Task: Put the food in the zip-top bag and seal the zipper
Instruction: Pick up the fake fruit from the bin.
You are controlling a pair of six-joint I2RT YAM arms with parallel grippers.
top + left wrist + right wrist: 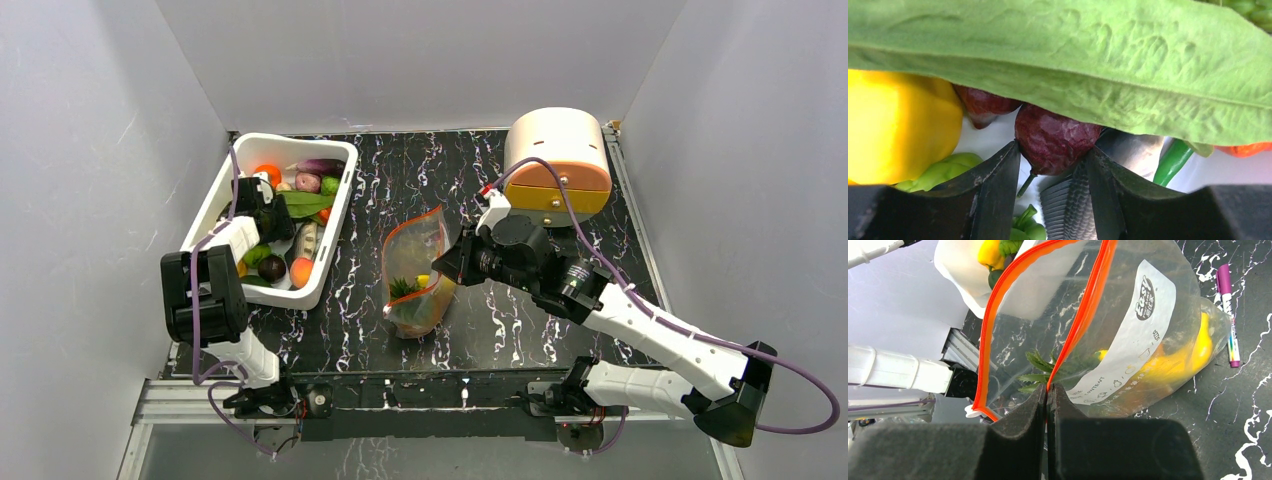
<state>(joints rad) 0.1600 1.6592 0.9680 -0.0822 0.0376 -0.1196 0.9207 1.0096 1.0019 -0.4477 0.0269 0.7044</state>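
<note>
In the left wrist view my left gripper point(1053, 152) has its fingertips against both sides of a dark red fruit point(1055, 137) in the white tub point(335, 215). A big green leaf point(1073, 55) overhangs it, and a yellow pepper point(898, 125) lies to the left. More food point(300, 270) fills the tub. The zip-top bag point(415, 270) stands open at the table's middle. My right gripper point(1048, 390) is shut on one side of the orange zipper point(1088, 305). Inside the bag lie a yellow piece point(1193, 352) and a leafy green piece point(1040, 370).
A round beige box with an orange drawer point(557, 160) stands at the back right. A purple pen point(1226, 300) lies on the black marbled table beyond the bag. White walls close in the left, back and right sides.
</note>
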